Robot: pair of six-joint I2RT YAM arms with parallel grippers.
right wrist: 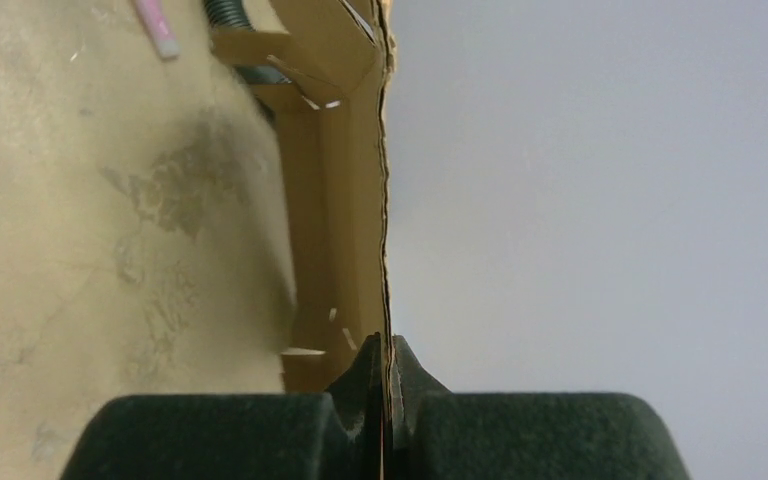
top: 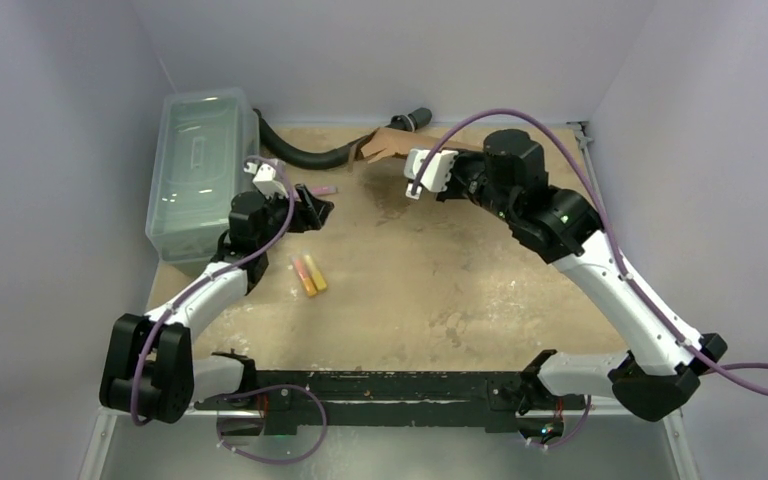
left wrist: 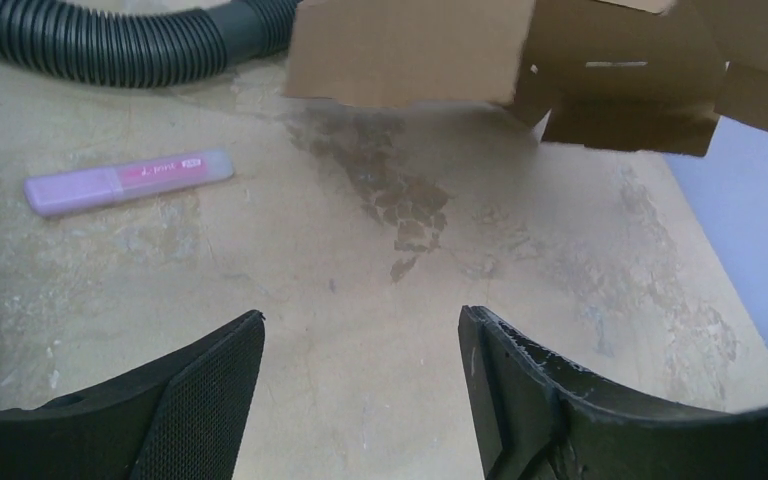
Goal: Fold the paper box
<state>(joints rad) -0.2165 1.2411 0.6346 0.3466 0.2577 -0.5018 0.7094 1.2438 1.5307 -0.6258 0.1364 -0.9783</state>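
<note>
Your right fingers are pressed together on a thin edge of the paper box, the cardboard sheet running straight up from between the two tips. From that wrist you see the box edge-on, with a folded flap and small slots at its far end. Your left fingers stand wide apart with only bare bench between them, holding nothing and well short of the box.

In the overhead view the box is held over the far middle of the bench, just beyond your right fingers and beside the end of a black ribbed hose. From the left wrist the box shows ahead as several brown panels and tabs, partly folded, with a shadow on the bench beneath it; it hangs well above the surface.

A pale purple marker lies flat to the left of your left fingers, near the hose. Two orange-yellow markers lie side by side nearer the arm bases. A clear lidded bin sits along the left wall.
</note>
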